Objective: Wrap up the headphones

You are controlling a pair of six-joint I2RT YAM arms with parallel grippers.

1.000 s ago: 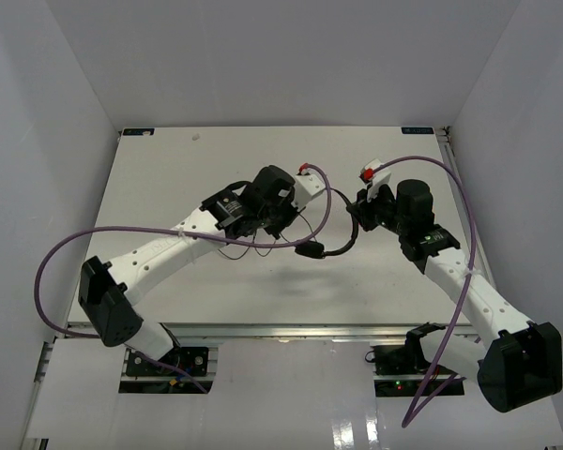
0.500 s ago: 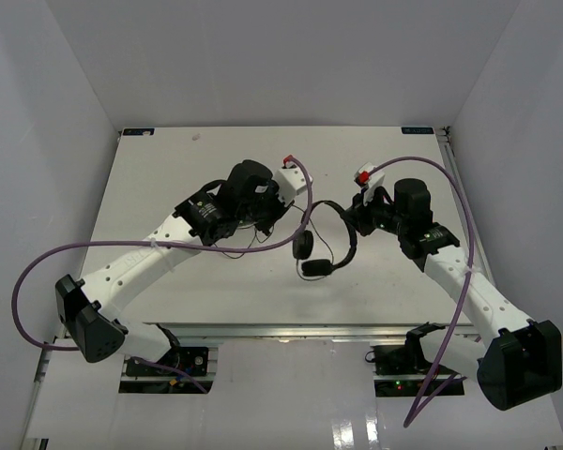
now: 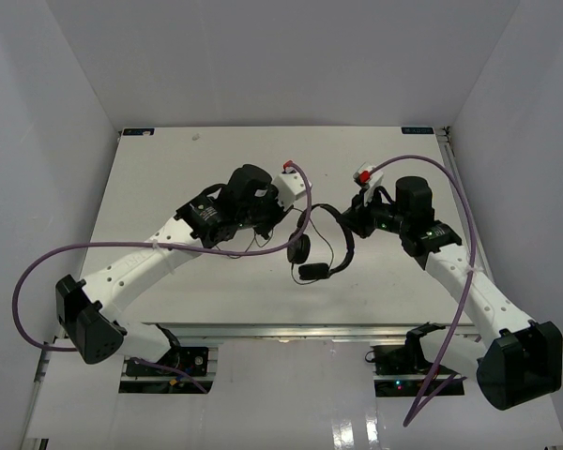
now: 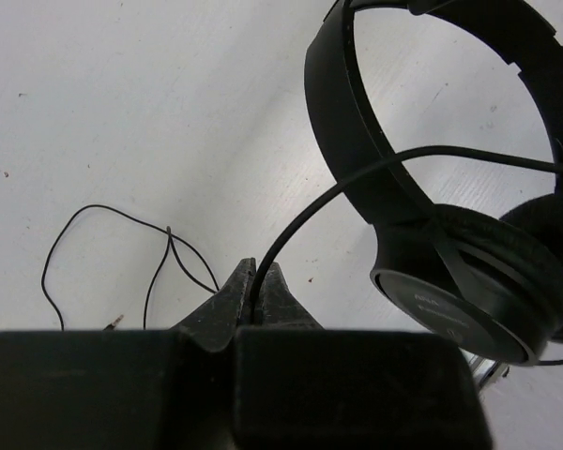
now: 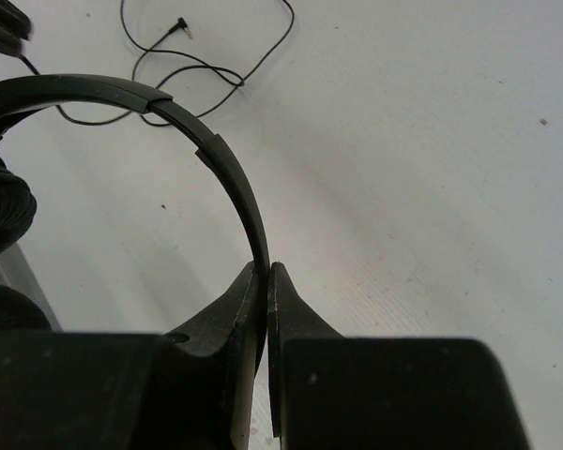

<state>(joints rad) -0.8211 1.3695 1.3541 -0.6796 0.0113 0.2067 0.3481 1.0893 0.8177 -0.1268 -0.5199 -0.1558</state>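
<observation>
Black headphones are hanging over the table's centre, headband arching at one o'clock, earcups pointing toward seven. The right gripper is pinching the headband tight; the left gripper is pinching the cord.

Bright even overhead light, faint soft shadows, sharp focus, near fingers silhouetted.

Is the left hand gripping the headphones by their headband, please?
No, the left wrist view shows the left hand shut on the thin cord, with the headband clear of its fingers.
</observation>
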